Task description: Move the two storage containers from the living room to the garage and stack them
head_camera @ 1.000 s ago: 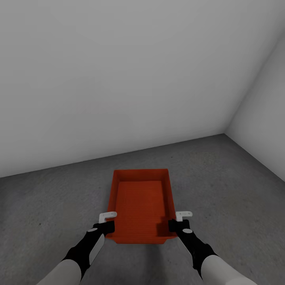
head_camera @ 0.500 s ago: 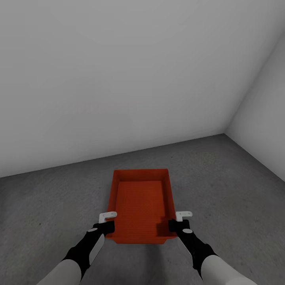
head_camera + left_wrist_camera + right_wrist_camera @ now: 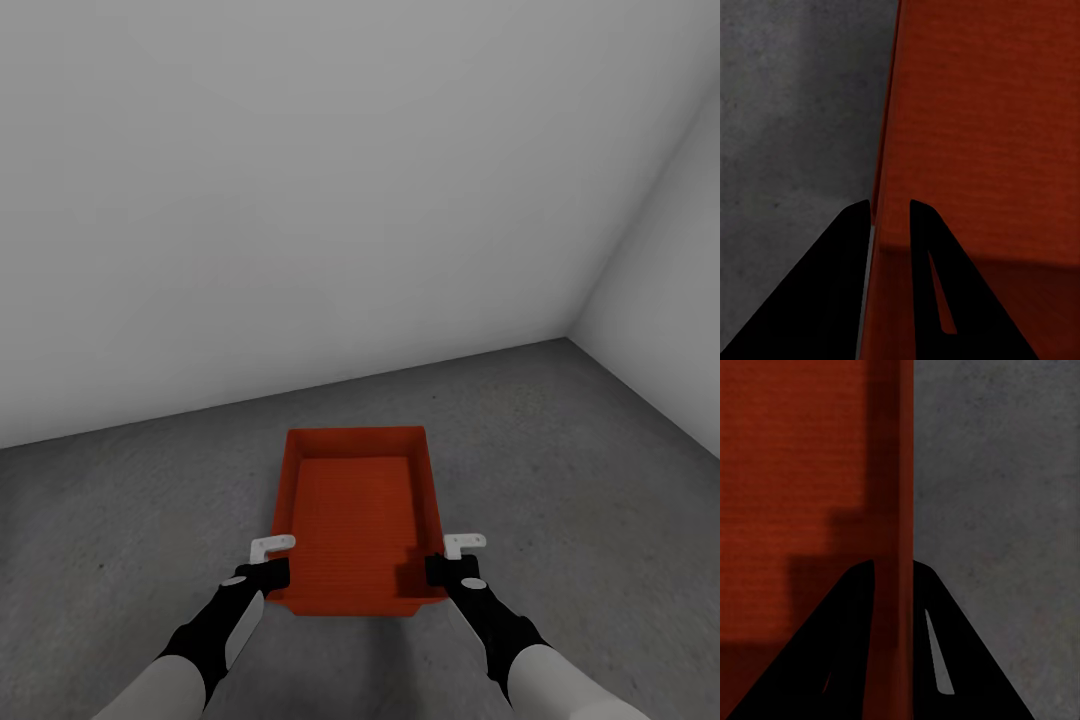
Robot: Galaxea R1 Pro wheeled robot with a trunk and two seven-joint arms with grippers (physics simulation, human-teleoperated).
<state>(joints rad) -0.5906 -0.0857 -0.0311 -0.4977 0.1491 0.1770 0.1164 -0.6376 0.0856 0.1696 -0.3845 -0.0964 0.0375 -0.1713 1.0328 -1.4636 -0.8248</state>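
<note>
In the head view the left gripper [image 3: 268,566] sits at about seven o'clock from the picture's centre, its dark fingers clamped on the near left wall of the orange-red storage container [image 3: 355,520], a lidless bin with a finely ribbed bottom. The left wrist view shows this grip closely: one finger [image 3: 832,285] lies outside the wall, the other inside over the ribbed bottom, with the container's thin wall [image 3: 881,150] pinched between them, the jaws nearly together. The container lies lengthwise at six o'clock, running away from the robot toward twelve, with grey concrete floor [image 3: 120,520] on both sides of it; whether it rests on the floor or hangs just above it cannot be told. At about five o'clock the right gripper [image 3: 447,570] grips the near right wall in the same way; in the right wrist view its fingers [image 3: 840,645] straddle the wall [image 3: 904,472], narrowly parted and closed on it. Beyond the container, plain white-grey walls [image 3: 300,200] meet in a corner near three o'clock.
</note>
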